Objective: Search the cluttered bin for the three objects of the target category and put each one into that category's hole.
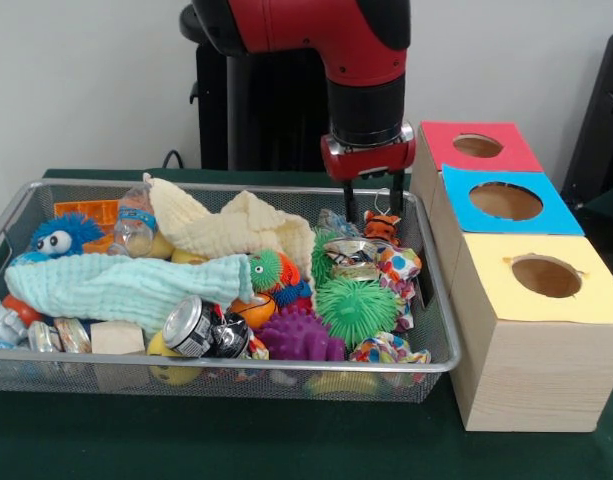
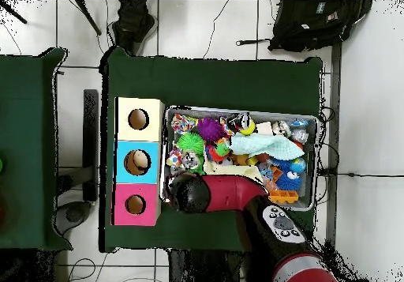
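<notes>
The silver wire mesh bin [image 1: 441, 362] is full of toys and cloths; it also shows in the overhead view [image 2: 317, 162]. One transparent bottle with a blue-and-white label [image 1: 135, 226] lies at the bin's far left, partly under a cream cloth. No other clear bottle shows plainly. The red-topped hole [image 1: 477, 146] is on the farthest wooden box, and shows in the overhead view [image 2: 135, 204]. My gripper [image 1: 374, 208] hangs open and empty over the bin's far right corner, just above a small tiger toy [image 1: 383, 228]. In the overhead view my arm [image 2: 225, 193] hides it.
The blue-topped hole [image 1: 505, 201] and the yellow-topped hole [image 1: 546, 276] are on boxes beside the bin's right side. In the bin lie a mint cloth [image 1: 116, 285], a cream cloth [image 1: 241, 232], a metal can [image 1: 194, 326], spiky balls [image 1: 354, 308] and a blue furry toy [image 1: 61, 235].
</notes>
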Controlling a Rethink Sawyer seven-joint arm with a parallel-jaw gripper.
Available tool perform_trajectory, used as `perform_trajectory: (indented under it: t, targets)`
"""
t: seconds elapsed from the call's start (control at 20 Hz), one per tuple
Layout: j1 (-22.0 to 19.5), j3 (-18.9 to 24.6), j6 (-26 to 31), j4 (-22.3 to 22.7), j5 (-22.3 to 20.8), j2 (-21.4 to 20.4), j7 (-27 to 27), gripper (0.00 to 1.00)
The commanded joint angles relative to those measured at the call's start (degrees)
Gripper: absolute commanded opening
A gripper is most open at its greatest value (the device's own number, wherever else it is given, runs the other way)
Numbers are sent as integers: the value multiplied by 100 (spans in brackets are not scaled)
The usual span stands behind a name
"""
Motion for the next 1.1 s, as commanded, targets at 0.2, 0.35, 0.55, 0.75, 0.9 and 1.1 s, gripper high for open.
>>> perform_trajectory:
  t: [0.2, 0.35, 0.55, 0.75, 0.9, 1.1]
  targets:
    - [-568, 790, 829, -512, -577, 186, -775, 100]
    - [-636, 843, 854, -499, -683, 185, -784, 100]
    - [-630, 895, 910, -553, -823, 226, -726, 100]
    - [-630, 917, 1007, -622, -963, 243, -737, 100]
    - [-632, 939, 1038, -634, -1041, 250, -706, 100]
    - [-569, 901, 979, -629, -1149, 251, -604, 100]
